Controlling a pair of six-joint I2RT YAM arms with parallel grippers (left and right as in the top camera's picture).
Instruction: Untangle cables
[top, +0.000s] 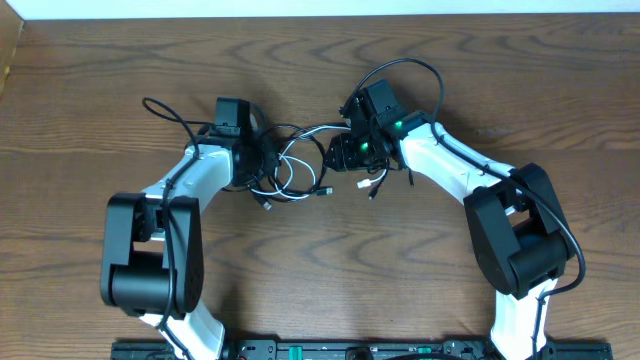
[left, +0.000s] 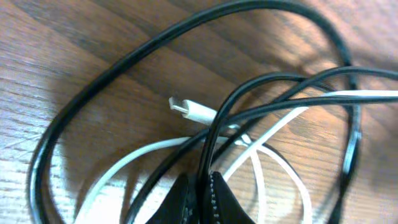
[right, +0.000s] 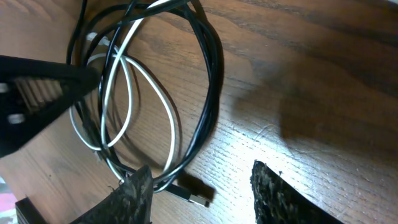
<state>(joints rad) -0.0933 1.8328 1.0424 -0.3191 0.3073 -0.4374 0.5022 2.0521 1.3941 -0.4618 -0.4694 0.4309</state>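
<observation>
1. The cables (top: 295, 165) lie in one loose, overlapping bundle at the middle of the desk (top: 420, 270), between the two arms. No cord lies apart from the others.
2. Close up, the white cord (left: 373, 94) threads through the black loops (left: 93, 87). Its white plug (left: 186, 109) rests free on the wood inside the widest black loop.
3. The left gripper (left: 199, 196) is at the left side of the bundle. Its jaws are pressed together, pinching a black strand that runs straight down between them.
4. The right gripper (right: 202, 193) hangs over the right side of the bundle with its jaws spread and nothing held. A black plug (right: 196, 198) lies on the desk between them. The lower bend of the black loop passes just beside one jaw, and whether it touches that jaw I cannot tell.
5. Judged from this, the step in hand is the first separation: one strand is anchored and the tangle is intact.
6. The next move probably calls for the right jaws to come down on a different cord, either the black plug end or the white one, and close on that cord alone. The right arm would then draw away to the right while the left side holds. Catching two strands at once would likely drag the whole bundle along.
</observation>
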